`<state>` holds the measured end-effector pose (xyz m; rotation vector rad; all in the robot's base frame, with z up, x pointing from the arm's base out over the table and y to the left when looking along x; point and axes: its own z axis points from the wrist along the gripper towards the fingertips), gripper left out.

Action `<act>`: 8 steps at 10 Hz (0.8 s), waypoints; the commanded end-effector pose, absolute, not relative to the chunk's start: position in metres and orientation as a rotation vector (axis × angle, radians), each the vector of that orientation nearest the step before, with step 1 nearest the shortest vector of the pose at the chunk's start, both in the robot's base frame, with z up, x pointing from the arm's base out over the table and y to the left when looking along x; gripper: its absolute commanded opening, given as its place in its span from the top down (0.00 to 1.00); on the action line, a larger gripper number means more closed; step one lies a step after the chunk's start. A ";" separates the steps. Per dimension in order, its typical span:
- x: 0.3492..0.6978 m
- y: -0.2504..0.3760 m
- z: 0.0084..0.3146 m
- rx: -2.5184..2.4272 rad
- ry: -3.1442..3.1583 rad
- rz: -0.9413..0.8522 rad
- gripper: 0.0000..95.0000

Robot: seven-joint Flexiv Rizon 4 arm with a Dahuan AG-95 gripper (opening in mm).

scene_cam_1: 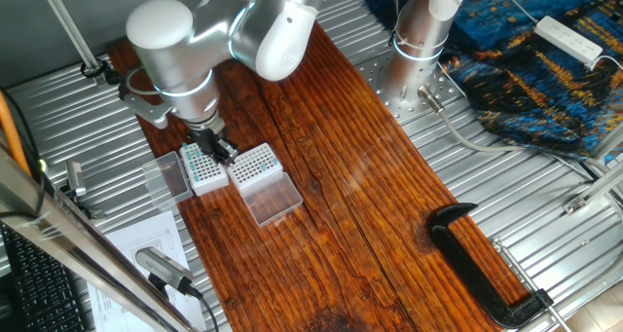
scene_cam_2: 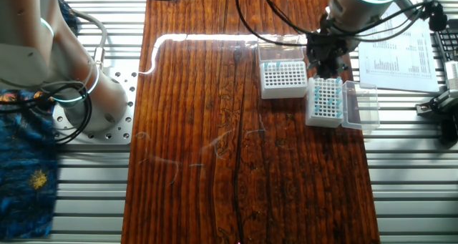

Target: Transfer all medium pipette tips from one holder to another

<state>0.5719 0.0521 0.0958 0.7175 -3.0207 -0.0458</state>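
Note:
The white-sided holder (scene_cam_1: pixel 202 167) (scene_cam_2: pixel 324 101) stands on the wooden table with teal medium pipette tips (scene_cam_1: pixel 199 161) (scene_cam_2: pixel 327 95) in its grid. Its smoky lid (scene_cam_1: pixel 167 176) (scene_cam_2: pixel 361 106) lies open beside it. Right next to it stands the other rack (scene_cam_1: pixel 255 166) (scene_cam_2: pixel 283 78), whose white grid shows mostly dark holes, with its clear lid (scene_cam_1: pixel 274 201) (scene_cam_2: pixel 276 52) folded flat. My gripper (scene_cam_1: pixel 224 149) (scene_cam_2: pixel 326 64) points down low over the far edge of the white-sided holder, near the gap between the racks. Its dark fingertips are too small to show whether they hold a tip.
A black C-clamp (scene_cam_1: pixel 484 265) lies at the table's edge. Printed paper sheets (scene_cam_1: pixel 146 242) (scene_cam_2: pixel 398 52) lie beside the racks on the metal surface. The arm's base (scene_cam_1: pixel 419 55) (scene_cam_2: pixel 86 101) is bolted beside blue patterned cloth (scene_cam_1: pixel 531 69). A white power strip (scene_cam_1: pixel 569 38) rests on the cloth.

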 end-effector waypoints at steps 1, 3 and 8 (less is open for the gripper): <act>0.578 0.051 0.095 0.755 -3.030 -0.046 0.80; 0.589 0.052 0.093 0.750 -3.031 -0.036 0.80; 0.591 0.026 0.090 0.887 -2.970 -0.026 0.80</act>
